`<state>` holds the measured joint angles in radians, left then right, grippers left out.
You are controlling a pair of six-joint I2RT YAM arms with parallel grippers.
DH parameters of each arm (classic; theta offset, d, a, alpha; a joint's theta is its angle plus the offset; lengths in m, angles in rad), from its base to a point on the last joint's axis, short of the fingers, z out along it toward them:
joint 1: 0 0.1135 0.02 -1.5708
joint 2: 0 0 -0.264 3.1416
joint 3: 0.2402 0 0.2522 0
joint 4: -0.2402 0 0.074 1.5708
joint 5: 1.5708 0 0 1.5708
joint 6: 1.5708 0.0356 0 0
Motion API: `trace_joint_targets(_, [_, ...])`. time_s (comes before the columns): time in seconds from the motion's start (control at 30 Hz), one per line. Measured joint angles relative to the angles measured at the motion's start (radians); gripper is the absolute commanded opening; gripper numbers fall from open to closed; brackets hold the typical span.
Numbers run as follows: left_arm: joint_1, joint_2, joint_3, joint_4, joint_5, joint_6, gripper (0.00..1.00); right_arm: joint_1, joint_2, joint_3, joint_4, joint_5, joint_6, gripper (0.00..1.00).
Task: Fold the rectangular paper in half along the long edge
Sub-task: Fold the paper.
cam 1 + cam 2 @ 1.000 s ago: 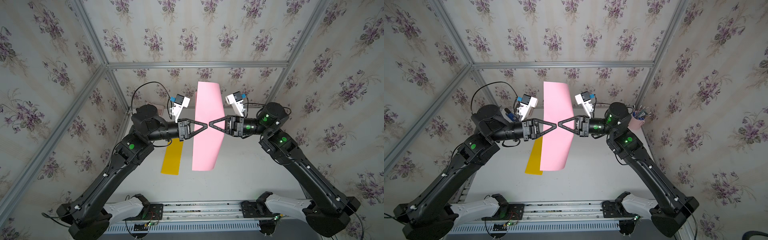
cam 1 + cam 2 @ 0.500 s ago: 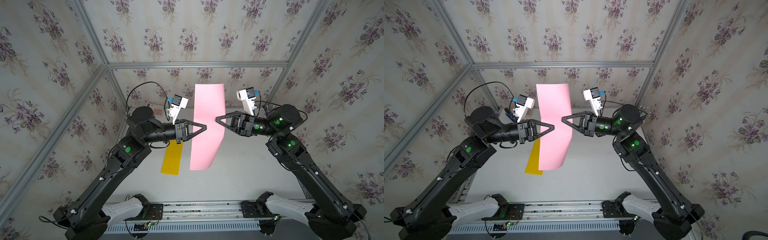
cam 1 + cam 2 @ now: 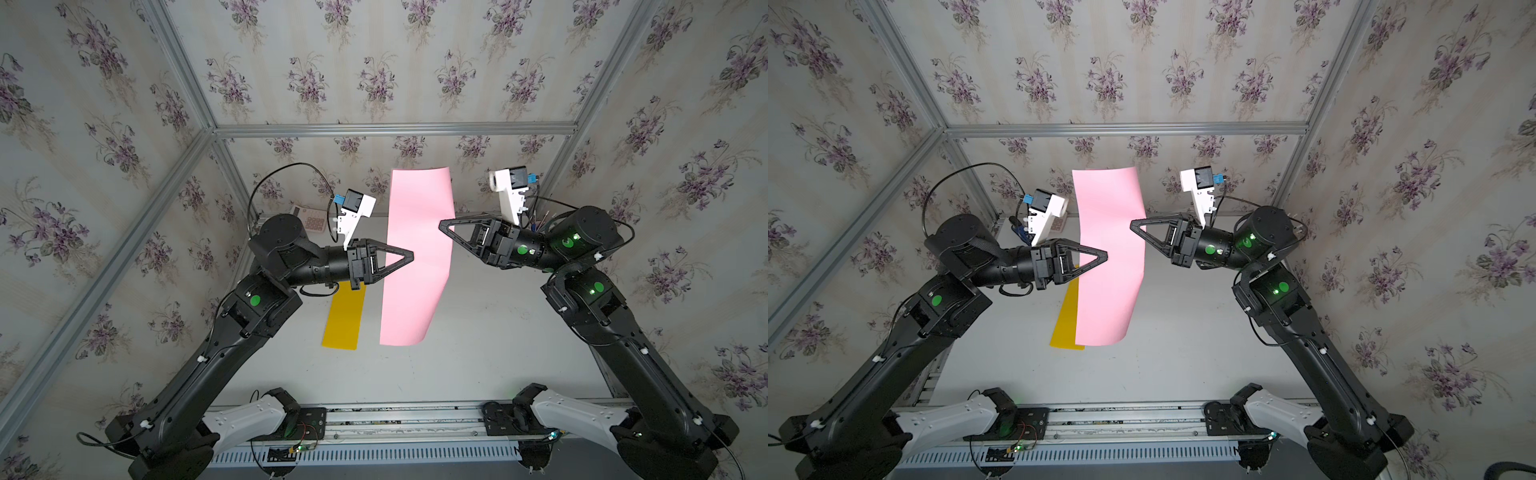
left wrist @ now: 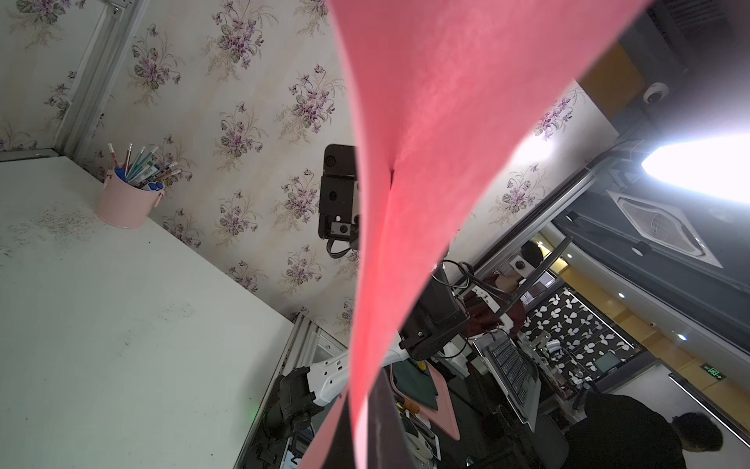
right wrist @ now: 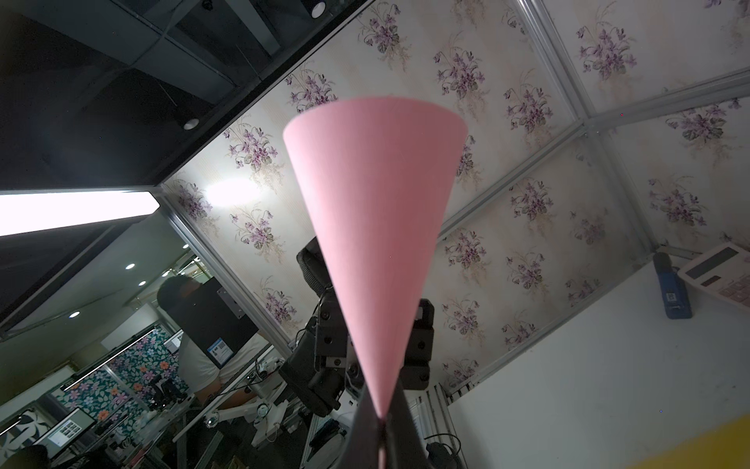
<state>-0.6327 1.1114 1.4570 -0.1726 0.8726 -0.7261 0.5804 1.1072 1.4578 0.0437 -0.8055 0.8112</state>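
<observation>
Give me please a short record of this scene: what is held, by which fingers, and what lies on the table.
Held thing: pink rectangular paper sheet, lifted above the white table, bowed
Left fingers: shut on one long edge
Right fingers: shut on the opposite long edge
On table: yellow paper strip, lying flat

The paper (image 3: pixel 417 291) stands raised over the table (image 3: pixel 498 332), between the left gripper (image 3: pixel 411 257) and the right gripper (image 3: pixel 441 226), both touching it. A second sheet (image 3: pixel 344 318) lies flat on the table just left of it, with a calculator (image 3: pixel 312 220) at the back left and a pen cup (image 4: pixel 126 201) at the back right.
</observation>
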Motion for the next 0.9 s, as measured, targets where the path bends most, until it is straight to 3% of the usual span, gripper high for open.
trace_joint_targets(0.03, [-0.001, 0.000, -0.001, 0.000, 0.002, 0.000, 0.00, 0.000, 0.002, 0.004, -0.001, 0.005, 0.000, 0.13])
trace_joint_targets(0.1, [-0.006, 0.003, -0.002, 0.000, 0.009, 0.000, 0.00, 0.000, 0.008, 0.010, 0.005, 0.013, -0.007, 0.00])
trace_joint_targets(0.17, [-0.008, 0.006, -0.002, 0.000, 0.007, 0.000, 0.00, -0.001, 0.013, 0.016, 0.006, 0.018, -0.007, 0.00])
trace_joint_targets(0.23, [-0.011, 0.007, -0.002, 0.000, 0.002, 0.000, 0.00, -0.001, 0.020, 0.025, 0.006, 0.019, -0.008, 0.11])
trace_joint_targets(0.27, [-0.014, 0.007, -0.002, 0.000, 0.003, 0.001, 0.00, -0.001, 0.026, 0.036, 0.006, 0.020, -0.008, 0.11])
trace_joint_targets(0.37, [-0.017, 0.007, -0.001, -0.003, 0.004, 0.004, 0.00, -0.005, 0.039, 0.060, 0.008, 0.027, -0.025, 0.04])
trace_joint_targets(0.43, [-0.018, 0.006, -0.001, -0.003, 0.000, 0.006, 0.00, -0.011, 0.043, 0.065, 0.007, 0.026, -0.025, 0.14])
trace_joint_targets(0.53, [-0.019, 0.004, 0.000, -0.007, 0.000, 0.011, 0.00, -0.026, 0.051, 0.075, 0.009, 0.028, -0.025, 0.00])
trace_joint_targets(0.57, [-0.019, 0.003, 0.000, -0.006, 0.000, 0.011, 0.00, -0.028, 0.052, 0.075, 0.011, 0.029, -0.021, 0.00])
trace_joint_targets(0.63, [-0.019, 0.001, 0.000, -0.008, 0.002, 0.014, 0.00, -0.032, 0.052, 0.077, 0.014, 0.029, -0.019, 0.14])
trace_joint_targets(0.67, [-0.020, 0.000, 0.000, -0.008, 0.001, 0.014, 0.00, -0.045, 0.053, 0.082, 0.013, 0.024, -0.018, 0.13])
trace_joint_targets(0.73, [-0.020, 0.000, 0.000, -0.011, 0.002, 0.016, 0.00, -0.074, 0.055, 0.095, 0.019, 0.031, -0.020, 0.00])
trace_joint_targets(0.8, [-0.021, 0.000, 0.000, -0.011, 0.002, 0.018, 0.00, -0.086, 0.055, 0.095, 0.030, 0.031, -0.007, 0.01])
trace_joint_targets(0.83, [-0.021, 0.000, 0.000, -0.011, 0.006, 0.019, 0.00, -0.091, 0.056, 0.094, 0.037, 0.026, -0.006, 0.09])
trace_joint_targets(0.87, [-0.022, 0.000, 0.000, -0.011, 0.005, 0.019, 0.00, -0.095, 0.058, 0.095, 0.044, 0.022, -0.002, 0.11])
trace_joint_targets(0.9, [-0.024, 0.000, 0.000, -0.011, 0.004, 0.019, 0.00, -0.101, 0.061, 0.098, 0.048, 0.021, 0.002, 0.06])
